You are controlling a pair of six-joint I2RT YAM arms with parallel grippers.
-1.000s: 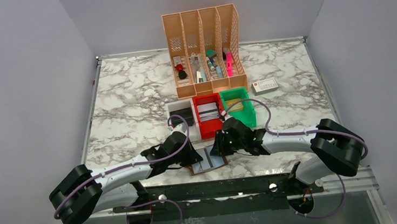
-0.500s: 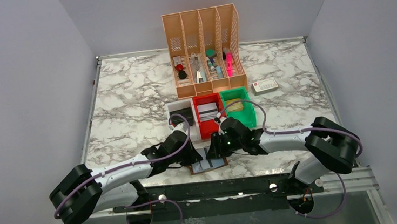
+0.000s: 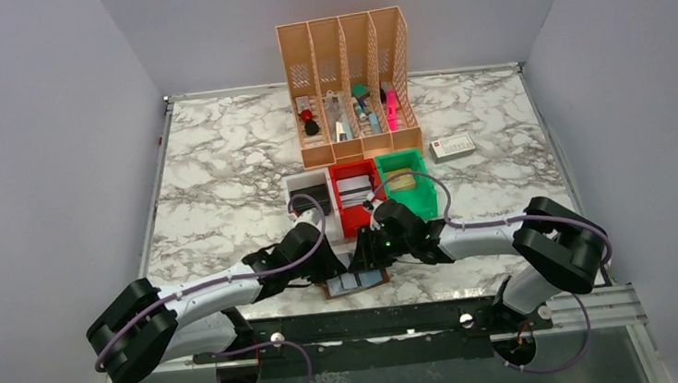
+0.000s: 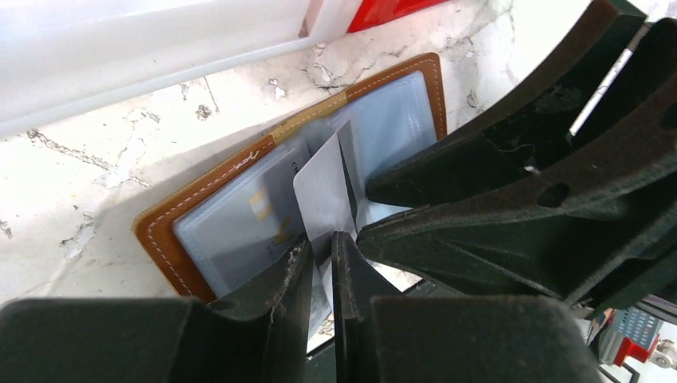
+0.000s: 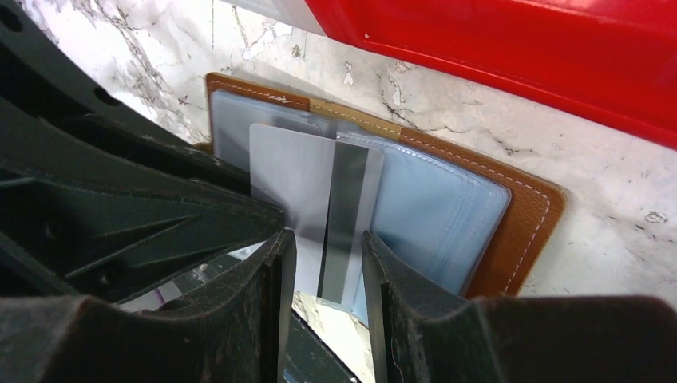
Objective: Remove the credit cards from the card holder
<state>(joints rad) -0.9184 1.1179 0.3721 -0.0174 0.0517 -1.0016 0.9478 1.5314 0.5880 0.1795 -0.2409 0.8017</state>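
The brown card holder point(image 3: 358, 281) lies open near the table's front edge, its grey-blue sleeves facing up point(image 4: 231, 215) point(image 5: 527, 215). My left gripper point(image 3: 337, 269) point(image 4: 322, 251) is slightly open at a pale credit card point(image 4: 323, 179) that stands tilted up out of the holder's middle. In the right wrist view the same card point(image 5: 303, 171) shows a dark stripe. My right gripper point(image 3: 366, 263) point(image 5: 327, 251) is open, with its fingers on either side of that card's lower end. Further cards in the sleeves are only dimly visible.
Just behind the holder stand a white bin point(image 3: 299, 188) holding a black case, a red bin point(image 3: 357, 218) with cards and a green bin point(image 3: 419, 198). A peach file organiser point(image 3: 347, 61) and a white box with a red end point(image 3: 453, 147) sit further back.
My right gripper has moved left over the holder, close against the left gripper. The left gripper has kept its place and opened slightly.
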